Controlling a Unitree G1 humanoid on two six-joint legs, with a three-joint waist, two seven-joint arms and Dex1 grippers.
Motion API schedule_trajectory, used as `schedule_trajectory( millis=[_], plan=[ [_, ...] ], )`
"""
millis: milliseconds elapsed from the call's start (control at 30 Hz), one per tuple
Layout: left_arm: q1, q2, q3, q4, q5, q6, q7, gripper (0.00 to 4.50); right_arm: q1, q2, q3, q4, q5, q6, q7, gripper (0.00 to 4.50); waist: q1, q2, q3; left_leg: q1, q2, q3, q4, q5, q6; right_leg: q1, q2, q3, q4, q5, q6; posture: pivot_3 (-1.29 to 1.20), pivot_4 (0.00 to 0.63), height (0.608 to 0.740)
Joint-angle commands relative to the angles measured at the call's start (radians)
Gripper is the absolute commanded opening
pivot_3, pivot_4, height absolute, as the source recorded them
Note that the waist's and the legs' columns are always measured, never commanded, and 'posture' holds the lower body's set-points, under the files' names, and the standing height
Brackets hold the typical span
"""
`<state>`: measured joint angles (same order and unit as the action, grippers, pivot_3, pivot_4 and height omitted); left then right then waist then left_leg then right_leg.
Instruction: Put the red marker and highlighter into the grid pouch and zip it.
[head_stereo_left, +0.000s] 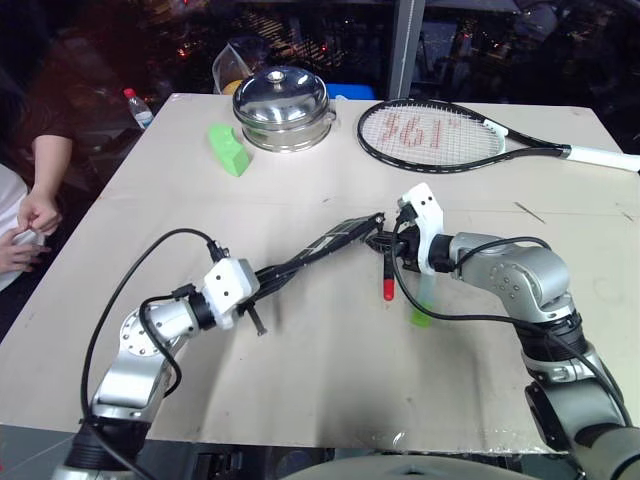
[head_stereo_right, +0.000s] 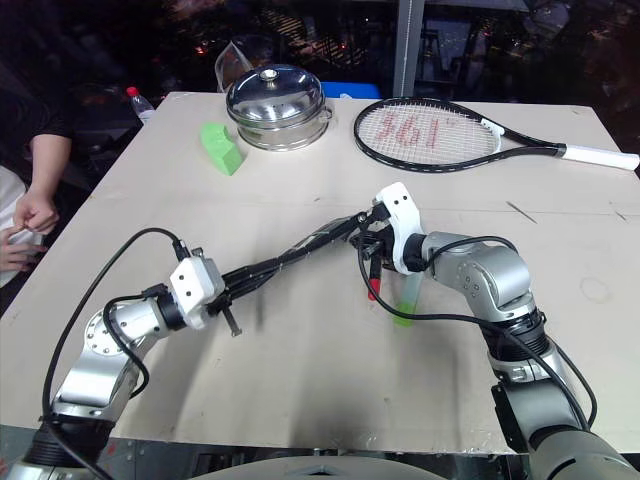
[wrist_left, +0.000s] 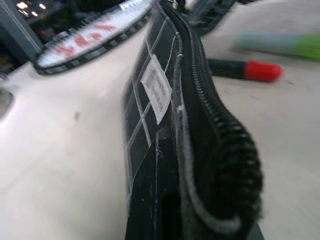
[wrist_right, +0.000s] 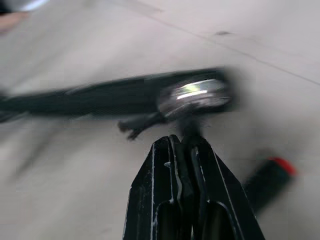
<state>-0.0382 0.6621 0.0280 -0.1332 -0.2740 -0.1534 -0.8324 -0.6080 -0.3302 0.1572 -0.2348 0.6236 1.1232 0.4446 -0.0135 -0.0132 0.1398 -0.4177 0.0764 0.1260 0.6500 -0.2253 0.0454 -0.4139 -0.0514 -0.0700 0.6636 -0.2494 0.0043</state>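
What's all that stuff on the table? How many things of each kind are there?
Pens: 2, the red marker and the highlighter
Pouches: 1, the grid pouch
Steel pots with lid: 1
Rackets: 1
Green blocks: 1
Bottles: 1, at the table's edge
Total: 7

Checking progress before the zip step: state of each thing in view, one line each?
grid pouch: held off the table between both grippers, zipper edge up
left gripper: shut on the pouch's end
right gripper: shut at the zipper pull
red marker: on the table, outside the pouch
highlighter: on the table, outside the pouch
steel pot: lid on
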Motion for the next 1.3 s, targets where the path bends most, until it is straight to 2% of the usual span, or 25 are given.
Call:
schedule_trajectory(
  millis=[33,367,600,767,1000,1133,1167,1267,1300],
  plan=[
    [-0.022,-0.022,0.002,-0.008,0.014,0.010,0.026,0.00,-0.023,-0.003,-0.021,-0.064,0.045,0.048,0.025,0.07,-0.001,0.000,0.000,0.000,0.000,0.000,0.000,0.000,0.000,0.000,0.000,0.000,0.000,0.000,0.000,0.00,0.150,0.740],
    [-0.033,-0.087,-0.047,-0.019,0.082,-0.004,0.047,0.00,-0.028,0.050,-0.046,-0.110,0.101,0.171,0.003,0.07,-0.001,0.000,0.000,0.000,0.000,0.000,-0.001,0.000,0.000,0.000,0.000,0.000,0.000,0.000,0.000,0.00,0.150,0.740],
    [-0.032,-0.100,-0.033,0.014,0.105,-0.012,0.065,0.00,-0.033,0.030,-0.098,-0.129,0.153,0.246,0.022,0.07,0.000,0.000,0.000,0.000,0.000,0.000,-0.001,0.000,0.000,0.000,-0.001,0.000,-0.001,0.000,0.000,0.00,0.150,0.740],
    [-0.070,-0.151,-0.077,0.034,0.161,0.003,0.111,0.00,-0.047,0.081,-0.082,-0.139,0.190,0.290,0.019,0.07,0.000,0.000,0.000,0.000,0.000,0.000,-0.001,0.000,0.000,0.000,-0.001,0.000,0.000,0.000,0.000,0.00,0.150,0.740],
    [-0.137,-0.226,-0.133,0.013,0.211,0.043,0.169,0.00,-0.045,0.114,-0.018,-0.066,0.129,0.221,0.021,0.07,-0.001,0.000,0.000,-0.001,0.000,0.000,-0.001,0.000,0.000,0.000,0.000,0.000,-0.001,0.000,0.000,0.00,0.150,0.740],
    [-0.139,-0.223,-0.160,-0.043,0.234,0.049,0.162,0.00,-0.056,0.127,-0.026,-0.040,0.109,0.184,0.016,0.07,-0.001,0.000,0.000,-0.001,-0.001,0.000,-0.001,0.000,0.000,0.000,0.000,0.000,-0.001,0.000,0.000,0.00,0.150,0.740],
    [-0.141,-0.232,-0.162,-0.061,0.219,0.067,0.163,0.00,-0.043,0.129,-0.018,-0.062,0.091,0.122,0.027,0.07,-0.001,0.000,0.000,-0.001,-0.001,0.000,-0.001,0.000,0.000,0.000,0.000,0.000,-0.001,0.000,0.000,0.00,0.150,0.740],
    [-0.149,-0.258,-0.153,-0.099,0.165,0.122,0.165,0.00,-0.002,0.107,0.002,-0.119,0.062,-0.003,0.073,0.07,-0.001,0.000,0.000,-0.001,-0.001,-0.001,-0.001,0.000,0.000,-0.001,0.000,0.000,-0.001,0.000,0.000,0.00,0.150,0.740],
    [-0.147,-0.256,-0.140,-0.110,0.139,0.140,0.156,0.00,0.020,0.047,0.013,-0.145,0.043,-0.029,0.107,0.07,0.000,0.000,0.000,-0.001,0.000,-0.001,-0.002,0.000,0.000,-0.001,0.000,0.000,-0.001,0.000,0.000,0.00,0.150,0.740]
  ],
)
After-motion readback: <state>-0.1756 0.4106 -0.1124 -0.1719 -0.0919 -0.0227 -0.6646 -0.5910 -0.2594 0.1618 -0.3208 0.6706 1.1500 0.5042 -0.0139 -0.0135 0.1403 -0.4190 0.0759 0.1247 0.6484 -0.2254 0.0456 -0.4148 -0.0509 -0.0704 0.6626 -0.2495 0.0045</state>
